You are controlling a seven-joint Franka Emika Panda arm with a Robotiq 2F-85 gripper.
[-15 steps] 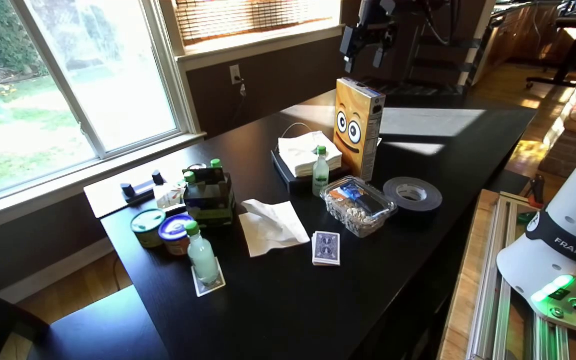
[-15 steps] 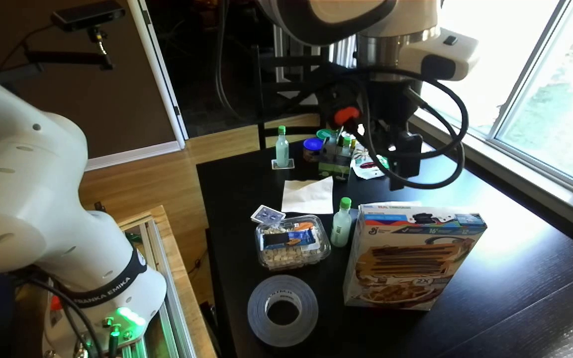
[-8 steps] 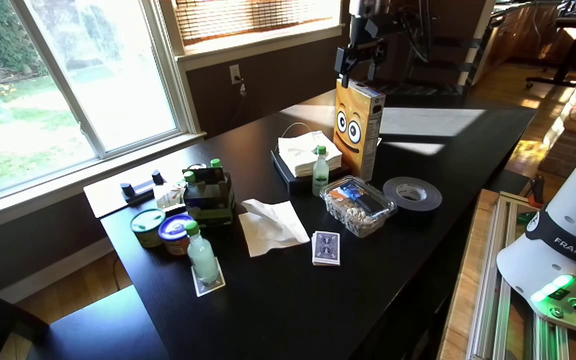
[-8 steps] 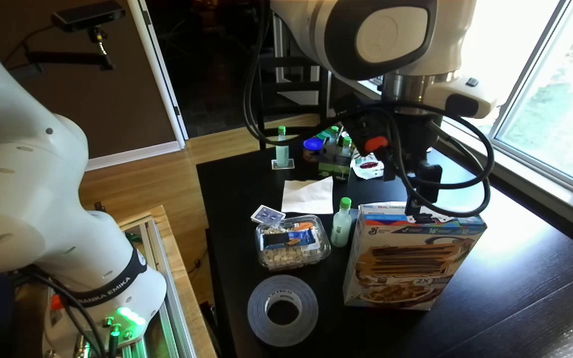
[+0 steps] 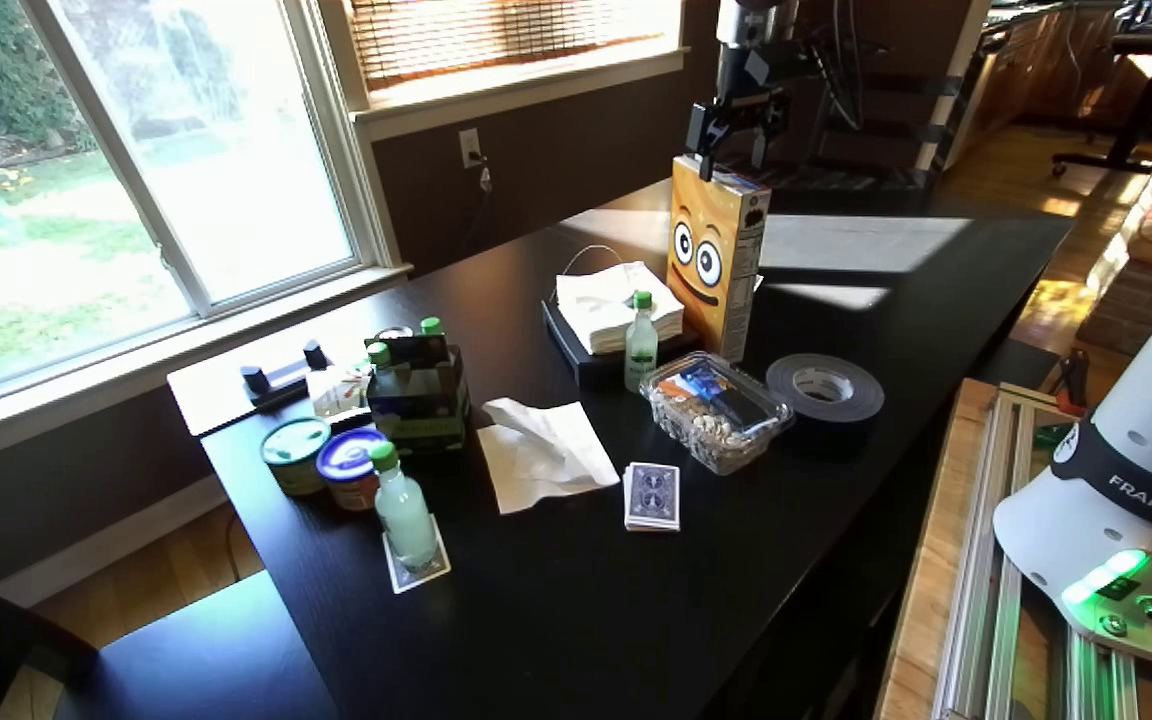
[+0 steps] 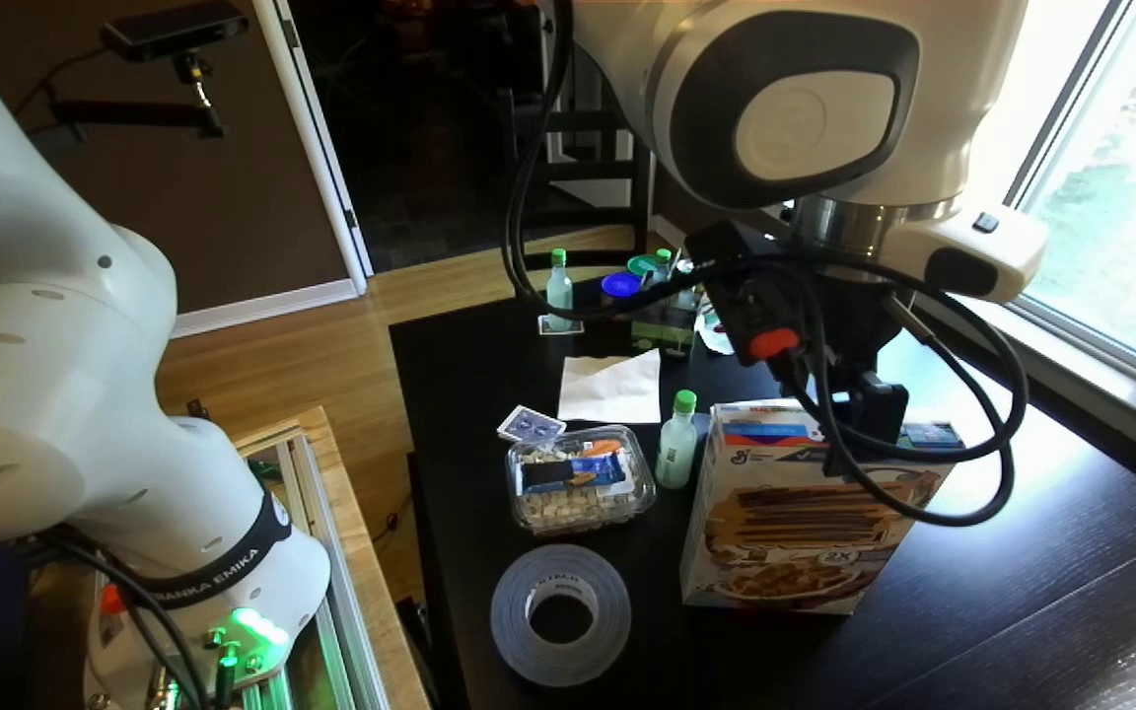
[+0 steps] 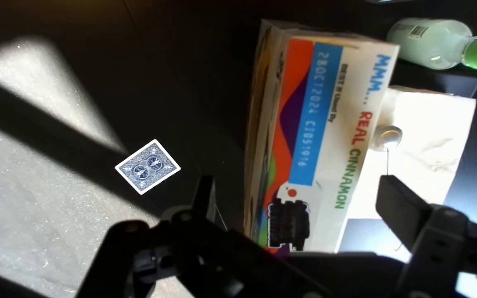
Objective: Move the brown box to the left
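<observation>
On the black table [image 5: 556, 620] stands the brown box [image 5: 711, 260], upright; at its top the gripper [image 7: 298, 195] is spread wide, its jaws standing to either side. White napkins [image 5: 601, 312] lie stacked just beside the box, a green-capped bottle [image 5: 641, 352] stands near, a playing card [image 7: 148, 167] lies opposite the napkins

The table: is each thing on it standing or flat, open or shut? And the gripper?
Gripper: open.
Box: standing, top looks shut.
Bottle by the box: standing, capped.
Other bottle: standing on card, capped.
Carton: standing, bottles inside.
Green tub: standing, lid on.
Blue tub: standing, lid on.
Clear tub: upright, can't tell if shut.
Tape: flat.
Cards: flat stack, backs up.
Lone card: flat, back up.
Paper: creased.
Napkins: stacked.
</observation>
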